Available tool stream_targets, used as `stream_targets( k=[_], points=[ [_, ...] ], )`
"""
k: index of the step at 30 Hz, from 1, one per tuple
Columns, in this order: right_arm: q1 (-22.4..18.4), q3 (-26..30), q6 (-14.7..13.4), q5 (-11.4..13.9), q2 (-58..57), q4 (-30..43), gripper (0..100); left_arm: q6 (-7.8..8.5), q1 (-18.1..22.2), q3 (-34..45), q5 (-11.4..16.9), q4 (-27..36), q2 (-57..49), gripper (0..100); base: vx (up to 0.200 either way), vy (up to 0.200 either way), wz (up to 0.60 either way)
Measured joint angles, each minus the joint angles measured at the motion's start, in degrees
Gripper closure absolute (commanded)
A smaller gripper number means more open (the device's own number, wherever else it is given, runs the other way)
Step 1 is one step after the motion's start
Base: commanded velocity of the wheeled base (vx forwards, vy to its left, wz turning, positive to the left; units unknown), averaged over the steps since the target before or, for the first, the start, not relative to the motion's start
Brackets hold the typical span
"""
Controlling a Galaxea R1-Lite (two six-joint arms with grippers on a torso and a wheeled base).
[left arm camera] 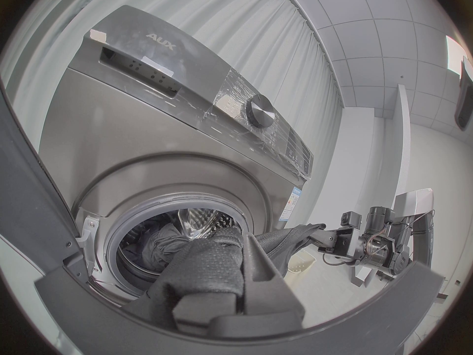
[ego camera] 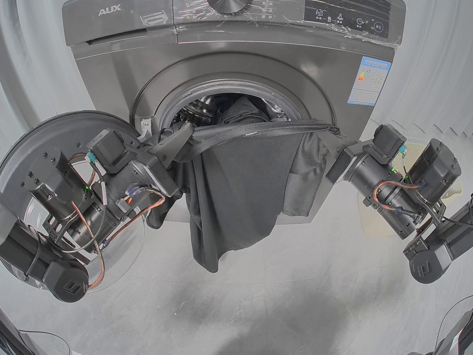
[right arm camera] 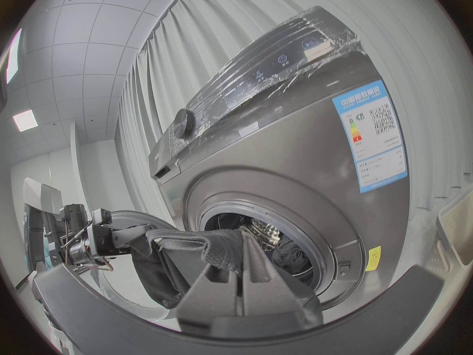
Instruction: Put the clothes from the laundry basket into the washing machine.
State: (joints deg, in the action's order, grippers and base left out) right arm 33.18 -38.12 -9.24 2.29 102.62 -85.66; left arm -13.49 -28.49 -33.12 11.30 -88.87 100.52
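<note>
Both arms are raised in front of the washing machine point(ego camera: 123, 75), one on each side of its round opening, with the wrists angled inward toward it. The left gripper point(ego camera: 183, 138) sits at the opening's left edge, just in front of the open door point(ego camera: 44, 134), its fingers point(left arm camera: 268, 282) pinched together on one end of a dark garment point(ego camera: 236, 183). The right gripper point(ego camera: 336, 133) is at the opening's right edge, clamped on the other end. Between them the garment's upper hem is pulled into a taut band across the opening. The rest hangs down the machine's front, its lowest corner dangling above the floor point(ego camera: 295, 292).

In the left wrist view the cloth drapes over one finger and covers most of it. In the head view folds of fabric cover the right gripper's tips. More dark clothes point(ego camera: 236, 109) lie inside the drum, partly hidden behind the band. The pale laundry basket point(ego camera: 367, 220) stands on the floor at the robot's right, mostly hidden by the right arm, and its contents cannot be made out
</note>
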Motion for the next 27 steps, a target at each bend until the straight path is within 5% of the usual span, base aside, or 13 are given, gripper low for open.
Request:
stream_targets(
  k=[4,10,27],
  points=[
    [-0.2,-0.8,0.0,-0.9,-0.4,0.0,100,0.23,-0.2,-0.1,-1.1,0.1,-0.5,100,0.000,0.000,0.00],
    [-0.7,-1.7,-0.1,-1.0,-0.6,-0.2,100,3.34,0.0,-0.1,-2.3,0.4,-0.8,100,0.000,0.000,0.00],
    [-2.6,-3.6,-0.5,-1.0,-0.7,0.0,100,3.43,1.4,-0.7,-2.4,0.4,-0.6,100,0.000,0.000,0.00]
  ],
)
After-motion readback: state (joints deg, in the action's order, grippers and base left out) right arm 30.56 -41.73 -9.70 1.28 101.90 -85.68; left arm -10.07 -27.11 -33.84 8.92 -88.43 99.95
